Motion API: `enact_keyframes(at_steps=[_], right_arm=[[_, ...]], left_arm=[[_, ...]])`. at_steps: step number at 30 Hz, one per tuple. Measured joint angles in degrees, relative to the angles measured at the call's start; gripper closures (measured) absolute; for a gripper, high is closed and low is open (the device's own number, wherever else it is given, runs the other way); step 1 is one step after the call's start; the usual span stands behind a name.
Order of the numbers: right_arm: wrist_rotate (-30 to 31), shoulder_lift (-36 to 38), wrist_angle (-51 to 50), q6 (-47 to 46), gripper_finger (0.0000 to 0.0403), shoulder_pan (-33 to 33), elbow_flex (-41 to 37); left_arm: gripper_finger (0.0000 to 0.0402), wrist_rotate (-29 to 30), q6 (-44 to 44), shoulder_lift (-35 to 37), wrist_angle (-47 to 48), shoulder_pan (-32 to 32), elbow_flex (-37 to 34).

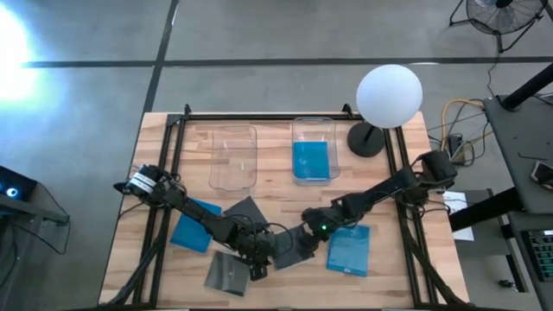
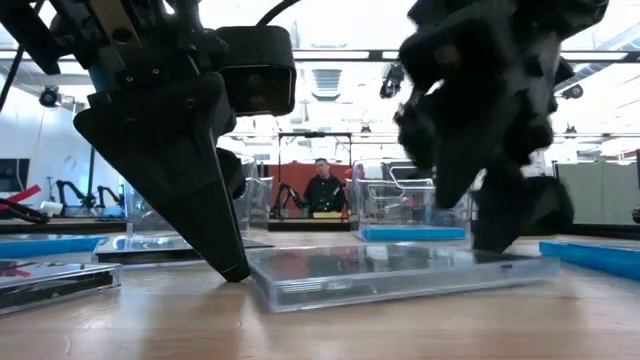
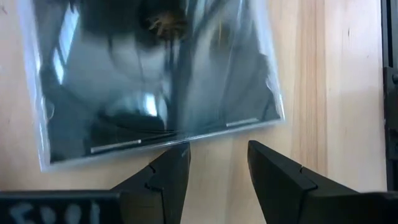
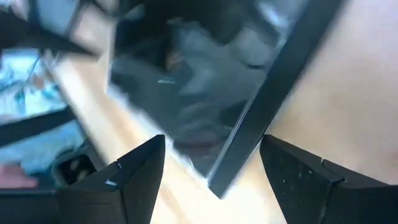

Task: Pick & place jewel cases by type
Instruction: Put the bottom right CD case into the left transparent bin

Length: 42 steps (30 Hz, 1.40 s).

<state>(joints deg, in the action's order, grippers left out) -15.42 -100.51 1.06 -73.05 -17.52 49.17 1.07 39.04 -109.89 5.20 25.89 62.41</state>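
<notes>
The dark jewel case point(image 2: 400, 270) lies flat on the bench point(image 2: 320, 330). Left claw point(image 3: 217, 165) and right claw point(image 4: 211, 168) both stand apart, empty; slide one finger under its edge.

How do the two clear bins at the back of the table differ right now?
The left bin appears to hold nothing; the right bin has a blue jewel case lying flat in it. The right bin sits next to the lamp base, while the left bin stands apart from it, nearer the table's left side. Both are clear, rectangular, upright and open-topped, set side by side on the wooden table.
</notes>
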Motion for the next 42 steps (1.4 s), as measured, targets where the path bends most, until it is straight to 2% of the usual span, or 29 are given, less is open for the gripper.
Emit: enact_keyframes(at_steps=[5,10,18,30,36,42], right_arm=[[-0.9,5.3,-0.1,1.5,0.0147,-0.1,0.2],[1.3,7.8,-0.3,2.7,0.0147,0.1,1.0],[4.3,7.5,3.0,6.0,0.0147,0.1,4.1],[6.4,6.1,0.3,6.7,0.0151,0.2,5.7],[3.3,2.3,1.0,5.2,0.0174,0.2,6.0],[1.9,-1.2,1.2,5.7,0.0222,0.1,8.7]], left_arm=[[0.0251,-0.4,0.0,0.0,0.1,0.0,-0.3],[0.0251,-0.9,0.2,0.2,0.2,-0.1,-0.3],[0.0251,-1.5,0.4,0.3,0.2,0.0,-0.3],[0.0251,-1.2,0.3,0.3,-0.2,-0.1,-0.3],[0.0251,-0.8,0.2,0.3,-0.3,0.0,-0.4],[0.0251,0.1,0.1,0.3,-0.5,0.0,-0.7]])
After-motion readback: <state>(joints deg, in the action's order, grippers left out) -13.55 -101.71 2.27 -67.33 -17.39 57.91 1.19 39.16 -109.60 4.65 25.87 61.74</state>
